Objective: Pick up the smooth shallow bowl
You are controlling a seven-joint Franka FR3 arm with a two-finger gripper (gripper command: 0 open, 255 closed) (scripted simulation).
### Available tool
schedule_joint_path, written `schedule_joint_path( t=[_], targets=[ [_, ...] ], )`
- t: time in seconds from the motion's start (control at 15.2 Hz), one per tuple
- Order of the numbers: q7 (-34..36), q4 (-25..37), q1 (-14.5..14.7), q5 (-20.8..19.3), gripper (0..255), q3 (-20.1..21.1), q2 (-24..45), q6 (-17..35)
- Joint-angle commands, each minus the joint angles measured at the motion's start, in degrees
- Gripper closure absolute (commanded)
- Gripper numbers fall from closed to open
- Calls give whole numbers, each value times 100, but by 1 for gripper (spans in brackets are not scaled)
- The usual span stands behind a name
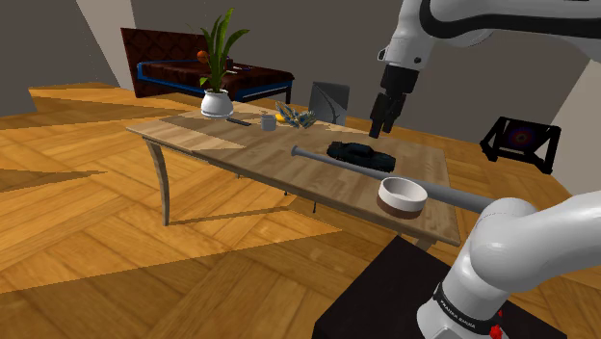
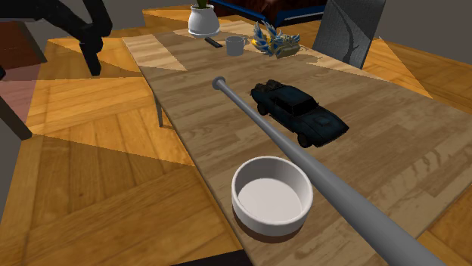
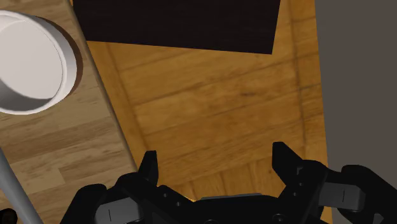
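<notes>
up high, the all-black two-finger gripper [image 1: 379, 127] hangs with its fingers spread apart and nothing between them, well apart from the white round shallow bowl with a brown base [image 1: 402, 196], which sits on the wooden table [image 1: 241, 149] just beside a long grey bat [image 1: 457, 197].

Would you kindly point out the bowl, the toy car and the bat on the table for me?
bowl [image 2: 271, 200]: second exterior view, on its white inner floor.
toy car [image 2: 297, 108]: second exterior view, on its dark body.
bat [image 2: 336, 185]: second exterior view, on the grey barrel beside the bowl.
</notes>
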Motion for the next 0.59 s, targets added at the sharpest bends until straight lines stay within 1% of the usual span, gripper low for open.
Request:
schedule_joint_path(
  t=[0.0,0.53],
  targets=[
    [0,0,0,0,0,0,0,0],
    [-660,-1249,-345,-543,0,-615,-197,1004]
  ],
)
